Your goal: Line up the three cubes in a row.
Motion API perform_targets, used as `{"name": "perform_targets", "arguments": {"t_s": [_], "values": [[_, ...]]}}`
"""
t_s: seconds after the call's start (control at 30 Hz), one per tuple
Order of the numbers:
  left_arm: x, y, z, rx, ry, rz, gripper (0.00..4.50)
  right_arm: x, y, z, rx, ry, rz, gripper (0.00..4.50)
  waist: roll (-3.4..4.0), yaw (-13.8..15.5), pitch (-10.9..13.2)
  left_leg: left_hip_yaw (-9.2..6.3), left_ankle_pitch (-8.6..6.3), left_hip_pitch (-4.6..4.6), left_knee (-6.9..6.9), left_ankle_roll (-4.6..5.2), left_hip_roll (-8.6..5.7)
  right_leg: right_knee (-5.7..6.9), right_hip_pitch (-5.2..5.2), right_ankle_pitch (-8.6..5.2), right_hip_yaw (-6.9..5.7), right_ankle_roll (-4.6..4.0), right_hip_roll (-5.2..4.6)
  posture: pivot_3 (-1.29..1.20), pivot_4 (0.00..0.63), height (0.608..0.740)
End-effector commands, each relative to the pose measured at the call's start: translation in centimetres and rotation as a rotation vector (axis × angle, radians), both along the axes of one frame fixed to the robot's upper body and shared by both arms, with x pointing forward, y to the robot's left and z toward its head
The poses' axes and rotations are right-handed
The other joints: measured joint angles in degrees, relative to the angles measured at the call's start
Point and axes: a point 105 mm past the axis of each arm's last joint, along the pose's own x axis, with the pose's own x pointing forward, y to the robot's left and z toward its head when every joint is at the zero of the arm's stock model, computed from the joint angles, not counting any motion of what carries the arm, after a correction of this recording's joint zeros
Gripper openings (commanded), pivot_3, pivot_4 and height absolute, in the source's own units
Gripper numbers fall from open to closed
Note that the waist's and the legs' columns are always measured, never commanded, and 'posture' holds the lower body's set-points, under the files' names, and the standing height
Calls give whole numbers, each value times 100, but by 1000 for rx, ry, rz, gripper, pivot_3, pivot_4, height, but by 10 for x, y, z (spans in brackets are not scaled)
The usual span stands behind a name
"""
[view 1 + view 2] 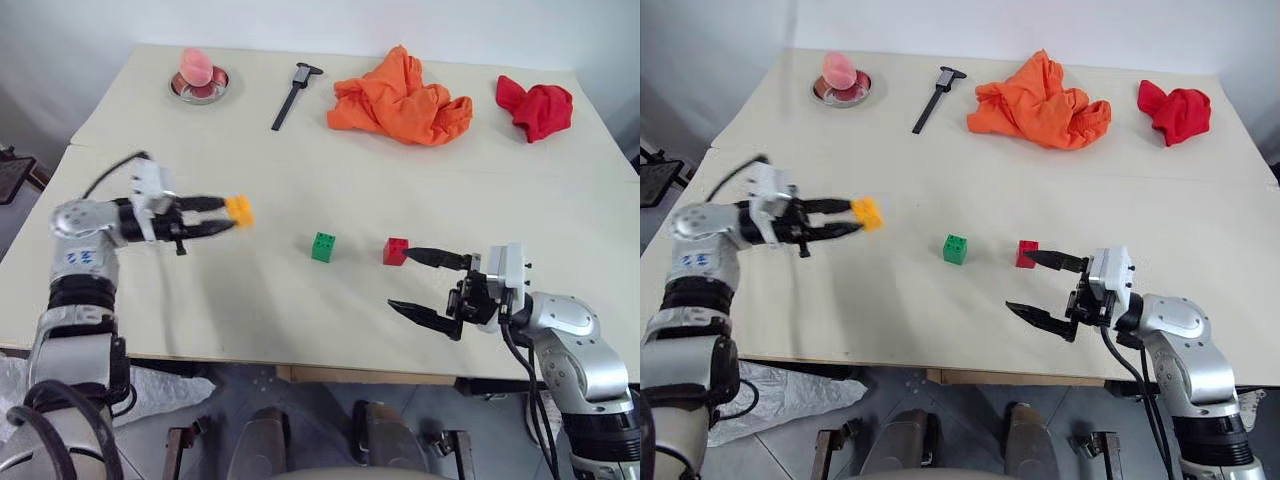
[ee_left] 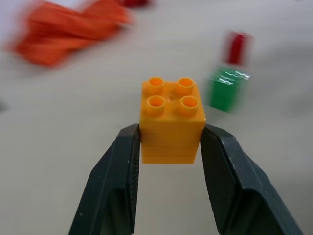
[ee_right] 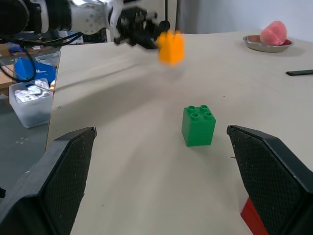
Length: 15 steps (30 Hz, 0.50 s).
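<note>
Far left, beyond the work area: steel dish (image 1: 201, 88) with a pink fruit-like item on the bench (image 1: 300, 300), black vernier caliper (image 1: 296, 93) just right of it. Left claw (image 1: 228, 217) clamped shut on the yellow-orange cube (image 1: 239, 211), pads gripping two opposite side faces, studs up, cube carried clear above the bench surface. Centre: green cube (image 1: 323, 247) standing studs up on the bench, well apart from the held cube. Just right of it, with a gap between: red cube (image 1: 396, 251), also on the bench, roughly level with the green one, so two of three already form a short line. Right claw (image 1: 428, 284) spread wide, holding nothing, upper fingertip close beside the red cube; contact cannot be confirmed. Back of bench, not part of the job: crumpled orange cloth (image 1: 402, 100) and red cloth (image 1: 536, 107). Step in hand, by judgement: bring the yellow-orange cube in on the left of the green cube. Recommended: continue the green-to-red line leftward, match the existing gap, keep the cube square and studs up, lower until the base sits flat before releasing, then back straight out to avoid dragging it. Risk: right claw nudging the red cube out of line; best kept clear.
</note>
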Motion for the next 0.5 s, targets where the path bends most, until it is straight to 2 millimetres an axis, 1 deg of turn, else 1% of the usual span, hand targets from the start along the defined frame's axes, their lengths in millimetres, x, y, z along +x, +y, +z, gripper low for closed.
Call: {"name": "perform_targets", "arguments": {"t_s": [0.03,0.13,0.23,0.37,0.5], "values": [[2,-11,-6,43,28,-60,1460,-7,0,11,7,-37,7,4500,-1,-16,1,1,-1,0,0,1,2,1,0,0,0,0,0,0,150,740],[4,-23,-14,85,32,-97,1460,-13,-1,14,16,-20,-11,4500,-3,-13,2,-1,-3,-4,0,6,3,0,-2,0,-1,1,-1,0,150,740],[7,-27,-17,87,42,-90,1460,-16,-8,15,5,-15,-45,4500,-3,-2,2,0,-6,-6,0,11,3,-2,-4,1,-4,1,-3,0,150,740],[6,-27,-23,123,67,-102,1460,-20,-17,14,-18,-3,-73,4500,-4,24,2,2,-8,-6,2,14,2,-3,-3,1,-4,3,-4,0,150,740],[8,-19,-22,136,71,-62,1460,-23,-20,12,-25,1,-91,4500,-4,21,2,1,-8,-6,3,15,3,-2,-3,2,-6,3,-4,0,150,740]]}}
